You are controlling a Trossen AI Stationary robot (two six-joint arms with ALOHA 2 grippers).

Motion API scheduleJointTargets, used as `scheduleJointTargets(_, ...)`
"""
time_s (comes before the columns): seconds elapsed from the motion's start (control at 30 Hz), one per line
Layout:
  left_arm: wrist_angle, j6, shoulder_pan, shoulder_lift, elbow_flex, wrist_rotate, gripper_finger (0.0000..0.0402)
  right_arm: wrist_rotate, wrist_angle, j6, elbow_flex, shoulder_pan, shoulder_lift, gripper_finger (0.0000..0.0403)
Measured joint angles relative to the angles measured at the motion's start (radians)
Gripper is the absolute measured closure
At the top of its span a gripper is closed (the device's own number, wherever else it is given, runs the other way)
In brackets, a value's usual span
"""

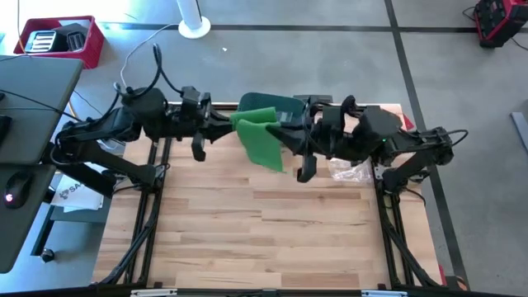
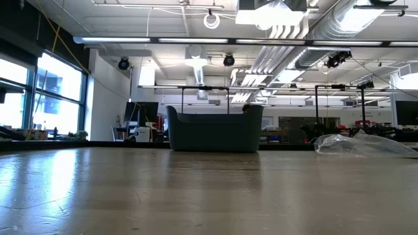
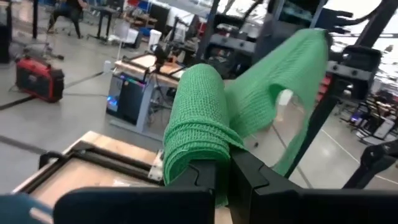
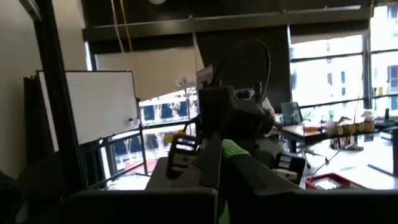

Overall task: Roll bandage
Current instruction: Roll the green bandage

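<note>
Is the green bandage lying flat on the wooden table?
No. In the high view the green bandage hangs in the air, held up between the left gripper and the right gripper.

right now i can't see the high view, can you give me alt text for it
Seen from above, both arms hold a green bandage up over the far side of a wooden table, the left claw and right claw each shut on it. A crumpled clear plastic bag lies beneath the right arm.

1. In the right wrist view only a small green patch of the bandage (image 4: 231, 149) is seen; the rest is hidden by the fingers (image 4: 208, 171).
2. The bandage's lower end is clear of the left fingers (image 3: 205, 177).
</note>
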Motion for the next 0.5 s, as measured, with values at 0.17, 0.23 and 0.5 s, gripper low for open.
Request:
scheduleJointTargets(0.17,0.140,0.027,-0.011,0.006,0.000,0.001,0.0396,-0.092,-0.091,0.074,0.002,-0.003,-0.022,0.0403)
scheduleJointTargets(0.23,0.236,0.028,-0.006,0.001,0.000,0.008,0.0396,-0.186,-0.165,0.098,0.003,-0.003,-0.026,0.0403)
scheduleJointTargets(0.5,0.401,-0.084,0.008,-0.009,0.000,0.137,0.0396,-0.140,-0.465,0.115,0.003,0.001,-0.019,0.0400)
